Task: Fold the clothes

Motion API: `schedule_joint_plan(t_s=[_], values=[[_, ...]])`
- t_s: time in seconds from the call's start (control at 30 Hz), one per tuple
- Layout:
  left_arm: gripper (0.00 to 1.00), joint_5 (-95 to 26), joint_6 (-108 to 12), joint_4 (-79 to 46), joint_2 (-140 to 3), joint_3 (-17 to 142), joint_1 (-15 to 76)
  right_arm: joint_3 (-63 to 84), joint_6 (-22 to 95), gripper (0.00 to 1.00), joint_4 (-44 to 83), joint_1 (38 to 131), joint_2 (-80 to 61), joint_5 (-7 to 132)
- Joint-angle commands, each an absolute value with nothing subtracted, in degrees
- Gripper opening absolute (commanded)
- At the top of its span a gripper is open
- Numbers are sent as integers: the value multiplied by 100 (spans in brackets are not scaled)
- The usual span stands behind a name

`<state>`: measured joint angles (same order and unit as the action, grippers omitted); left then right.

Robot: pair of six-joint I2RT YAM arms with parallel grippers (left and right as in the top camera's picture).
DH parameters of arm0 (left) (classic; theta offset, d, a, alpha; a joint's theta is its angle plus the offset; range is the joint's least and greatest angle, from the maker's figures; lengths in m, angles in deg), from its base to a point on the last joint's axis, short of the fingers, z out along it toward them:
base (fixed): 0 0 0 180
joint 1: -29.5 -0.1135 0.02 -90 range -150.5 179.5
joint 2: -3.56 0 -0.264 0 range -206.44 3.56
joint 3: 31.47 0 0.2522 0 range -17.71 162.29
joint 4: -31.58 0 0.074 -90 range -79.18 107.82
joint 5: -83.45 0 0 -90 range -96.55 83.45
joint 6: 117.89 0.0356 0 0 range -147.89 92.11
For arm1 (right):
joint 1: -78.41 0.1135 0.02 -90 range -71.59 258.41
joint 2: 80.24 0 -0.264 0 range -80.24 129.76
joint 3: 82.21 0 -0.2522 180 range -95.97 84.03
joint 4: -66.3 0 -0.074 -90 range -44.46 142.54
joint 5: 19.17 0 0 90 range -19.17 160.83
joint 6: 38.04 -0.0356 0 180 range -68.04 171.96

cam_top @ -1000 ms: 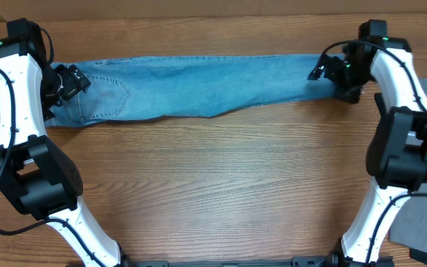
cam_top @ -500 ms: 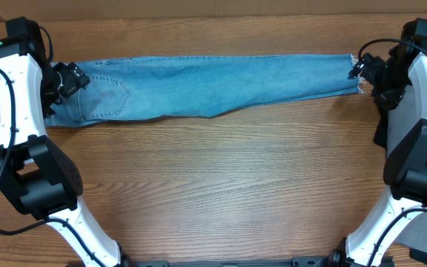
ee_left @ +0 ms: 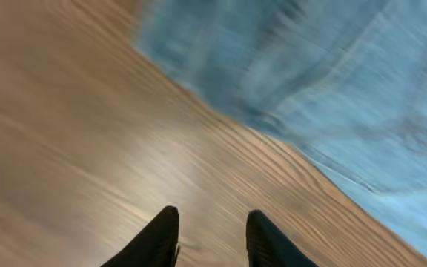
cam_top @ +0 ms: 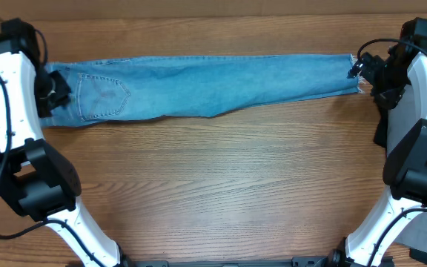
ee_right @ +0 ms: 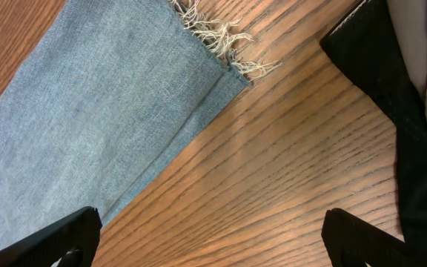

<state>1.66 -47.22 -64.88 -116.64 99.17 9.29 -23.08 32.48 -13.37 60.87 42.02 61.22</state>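
Note:
The clothes, light blue jeans (cam_top: 213,85), lie flat in a long strip along the far side of the table, waist and back pocket (cam_top: 102,96) at the left. The frayed whitish hem (cam_top: 354,74) is at the right. My left gripper (cam_top: 53,93) sits at the waist's left edge. In the blurred left wrist view its jaws (ee_left: 212,239) stand a narrow gap apart over bare wood, holding nothing, with the denim (ee_left: 332,81) ahead. My right gripper (cam_top: 367,74) hangs just past the hem, wide open (ee_right: 217,237) over wood. The frayed hem (ee_right: 221,41) lies ahead of it.
Grey cloth (cam_top: 425,222) lies at the table's right edge, and also shows behind a black part (ee_right: 376,81) in the right wrist view. Wooden tabletop (cam_top: 213,185) stretches in front of the jeans. Both arm bases stand at the near corners.
My left gripper slid left off the waist and its jaws narrowed. My right gripper moved right from over the leg to beyond the hem, then stayed; the leg lies where it was.

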Motion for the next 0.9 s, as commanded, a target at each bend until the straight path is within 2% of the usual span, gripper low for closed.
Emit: schedule_joint_plan(t_s=[0.0, 0.1, 0.17, 0.3, 0.43, 0.57, 0.67, 0.7, 0.73, 0.77, 0.83, 0.87], values=[[40, 843, -4672, -6320, -11347, 10092, 503, -2402, 3219, 100, -1313, 6094, 4073, 6181], [61, 526, -4056, -5994, -11389, 10002, 208, -2402, 3219, 100, -1313, 6094, 4073, 6181], [65, -5, -3605, -5701, -11439, 9884, 13, -2402, 3219, 100, -1313, 6094, 4073, 6181], [65, -1235, -2749, -5015, -11728, 9803, -341, -2402, 3219, 100, -1313, 6094, 4073, 6181], [64, -1395, -2563, -4722, -12077, 9803, -490, -2402, 3219, 100, -1313, 6094, 4073, 6181], [64, -2332, -2163, -4597, -12600, 9803, -531, -2402, 3219, 100, -1313, 6094, 4073, 6181], [63, -2433, -2165, -4599, -13048, 9803, -531, -2402, 3219, 100, -1313, 6094, 4073, 6179], [61, -2468, -2165, -4606, -13188, 9803, -531, -2402, 3219, 100, -1313, 6094, 4073, 6181], [55, -2575, -2148, -4639, -13336, 9803, -529, -2402, 3219, 100, -1313, 6094, 4073, 6181], [31, -2743, -2104, -4682, -13430, 9803, -531, -2402, 3219, 100, -1315, 6094, 4073, 6181], [8, -3102, -2012, -4818, -13564, 9803, -531, -2402, 3219, 100, -1313, 6094, 4073, 6181], [4, -3213, -2019, -4895, -13583, 9803, -531, -2402, 3219, 100, -1313, 6094, 4073, 6181]])
